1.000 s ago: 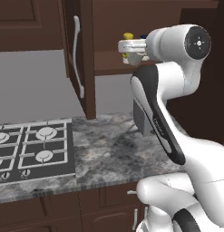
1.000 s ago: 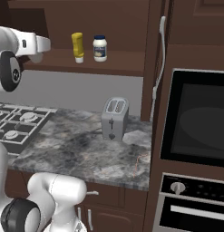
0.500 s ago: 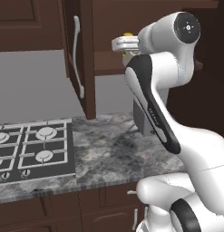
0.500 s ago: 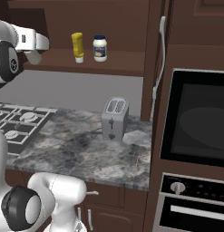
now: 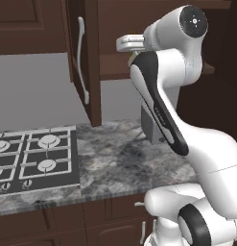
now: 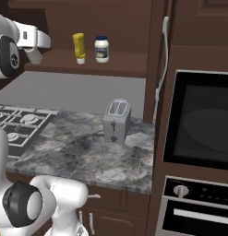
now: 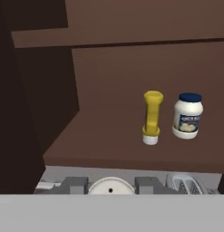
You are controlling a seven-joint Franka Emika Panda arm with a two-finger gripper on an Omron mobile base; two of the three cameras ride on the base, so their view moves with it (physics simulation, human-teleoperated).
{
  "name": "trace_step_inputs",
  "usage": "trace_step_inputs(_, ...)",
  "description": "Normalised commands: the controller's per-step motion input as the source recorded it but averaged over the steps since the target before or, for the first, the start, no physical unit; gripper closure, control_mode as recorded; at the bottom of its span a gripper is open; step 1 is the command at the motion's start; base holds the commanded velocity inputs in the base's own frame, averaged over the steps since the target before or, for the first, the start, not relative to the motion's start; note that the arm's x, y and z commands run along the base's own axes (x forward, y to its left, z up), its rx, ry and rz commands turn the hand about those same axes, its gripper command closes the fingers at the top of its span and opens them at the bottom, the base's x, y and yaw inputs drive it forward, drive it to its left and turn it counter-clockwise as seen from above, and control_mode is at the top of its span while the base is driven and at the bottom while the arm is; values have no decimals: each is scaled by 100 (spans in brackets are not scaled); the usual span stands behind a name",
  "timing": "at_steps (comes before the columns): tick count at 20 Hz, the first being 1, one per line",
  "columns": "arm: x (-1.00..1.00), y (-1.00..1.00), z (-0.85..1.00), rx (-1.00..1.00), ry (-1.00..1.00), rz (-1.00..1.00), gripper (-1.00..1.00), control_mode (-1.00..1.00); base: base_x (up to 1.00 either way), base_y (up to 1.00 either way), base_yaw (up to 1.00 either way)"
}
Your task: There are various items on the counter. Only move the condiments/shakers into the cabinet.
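Overhead, dark cabinet shelf [image 7: 109,149], speckled counter [image 6: 87,152] below, pincer [image 7: 111,185] grasping nothing.

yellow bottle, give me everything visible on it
The yellow bottle is slim, plastic-looking, with a rounded yellow top, narrower waist and white cap at the bottom, so it stands upside down on its cap. It sits upright on the cabinet shelf, just left of the white jar, with a small gap between them. Nothing else touches it. In the right base view it stands at.
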Motion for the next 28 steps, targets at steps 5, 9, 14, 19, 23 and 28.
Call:
trace_step_inputs(5,41,10,-4,0,0,-2,100,-100,0,0,0)
trace_step_inputs(9,51,8,-14,0,0,-3,100,-100,0,0,0)
trace_step_inputs(14,47,2,-17,0,0,-1,100,-100,0,0,0)
trace_step_inputs(19,45,6,-4,0,0,-2,100,-100,0,0,0)
trace_step_inputs(23,36,28,0,0,2,-5,100,-100,0,0,0)
trace_step_inputs(28,39,13,0,2,9,-2,100,-100,0,0,0)
